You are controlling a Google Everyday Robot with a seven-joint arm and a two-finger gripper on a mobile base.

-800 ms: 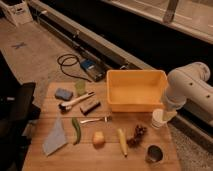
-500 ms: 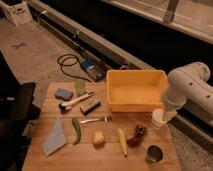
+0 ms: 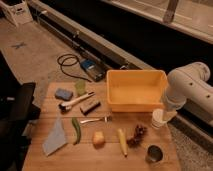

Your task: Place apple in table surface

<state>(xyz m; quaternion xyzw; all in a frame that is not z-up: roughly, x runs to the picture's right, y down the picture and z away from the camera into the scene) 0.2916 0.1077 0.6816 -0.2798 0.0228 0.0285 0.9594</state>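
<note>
worktop (image 3: 115,162) of light wooden planks carries everything; yellow bin (image 3: 132,106) sits at its far right, looks empty; white arm (image 3: 187,87) comes in from the right and bends down past the bin's right end; claw (image 3: 159,119) hangs high at the worktop's right edge, just beside the bin's near right corner, cannot tell if it is spread or pressed together, nothing seen in it; blue cloth (image 3: 55,140) lies front left; long yellow corn-like item (image 3: 122,141) and dark grape bunch (image 3: 137,134) lie front centre-right; metal cup (image 3: 154,154) stands front right; apple (image 3: 98,138) rests on the worktop, front centre, between a green pod (image 3: 76,130) and the corn-like item, well apart from the claw; judgement: placement looks done or nearly so; to do it well, leave the apple on bare wood clear of its neighbours, lift the claw straight up, swing away without brushing grapes, cup or bin, so the fruit does not roll.
</note>
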